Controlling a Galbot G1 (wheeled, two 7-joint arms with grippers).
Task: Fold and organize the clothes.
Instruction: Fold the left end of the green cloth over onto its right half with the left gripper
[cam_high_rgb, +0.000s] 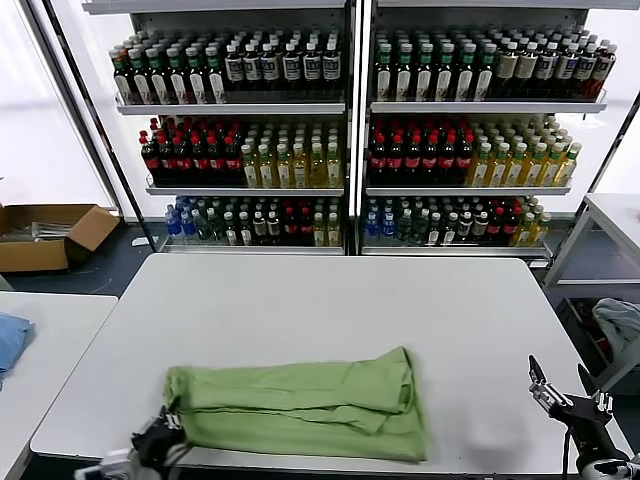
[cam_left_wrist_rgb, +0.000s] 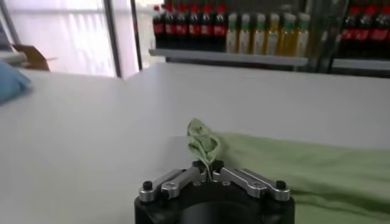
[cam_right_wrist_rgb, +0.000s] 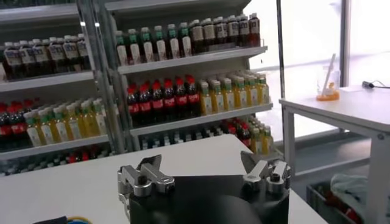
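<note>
Left gripper (cam_left_wrist_rgb: 210, 172) is clamped on shirt (cam_high_rgb: 300, 405) corner; right gripper (cam_high_rgb: 572, 400) parked open beside shirt; shirt part-folded, more folds judged left.

The head camera looks down and forward from above the near edge of the white table (cam_high_rgb: 330, 300), taking in the whole top and the bottle shelves (cam_high_rgb: 345, 130) behind it. The left wrist camera sits low, right behind the left gripper (cam_left_wrist_rgb: 211, 172), skimming across the table (cam_left_wrist_rgb: 91, 122) toward the same shelves (cam_left_wrist_rgb: 244, 30), very close to the green shirt (cam_left_wrist_rgb: 317, 170), which the head view also shows (cam_high_rgb: 300, 405). The right wrist camera rides behind the right gripper (cam_right_wrist_rgb: 204, 170), facing the shelves (cam_right_wrist_rgb: 183, 79) from the table's right end.
</note>
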